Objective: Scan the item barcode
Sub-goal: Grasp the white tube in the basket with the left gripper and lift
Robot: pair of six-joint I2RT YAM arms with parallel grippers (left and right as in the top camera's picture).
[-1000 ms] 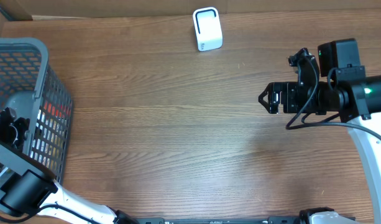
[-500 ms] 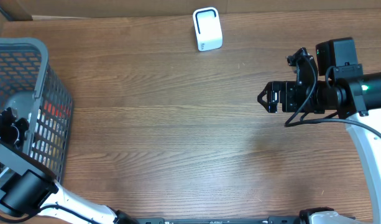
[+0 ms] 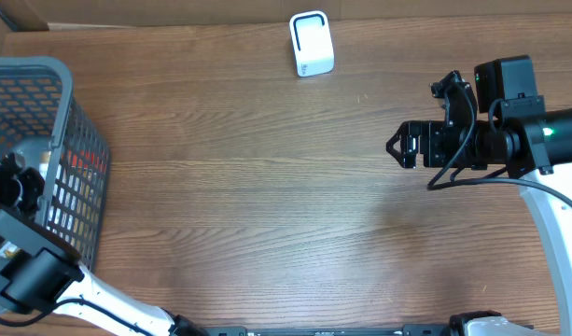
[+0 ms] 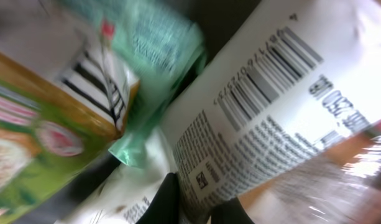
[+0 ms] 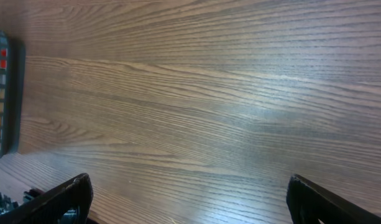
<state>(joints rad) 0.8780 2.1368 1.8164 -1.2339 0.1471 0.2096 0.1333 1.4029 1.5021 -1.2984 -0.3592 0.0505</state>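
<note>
- Overhead view: A grey mesh basket is seen at the left edge of the wooden tabletop. The left arm is reached down into it, with its working end masked by the basket wall. A white scanner is stood at the far edge, well apart from the basket. The right hand is held over bare wood on the right side, its fingers spread and nothing between them.
- Left wrist view: The left hand is shown pressed together, apparently pinching the lower edge of a white packet. This is the task's item, and it lies inside the basket. Its barcode is printed on the upward face, near the far end. A green-and-orange carton and a mint pouch are crowded just beside the packet.
- Right wrist view: Only wood grain and a corner of the basket are shown between the widely spread fingers, so no part is being played in the grasp.
- Step in hand, judged: The packet should be lifted straight up so that its neighbours are not dragged out. The thin edge grip should be checked for slip. The barcode face should be kept uncovered and flat, and turned squarely toward the scanner window.
</note>
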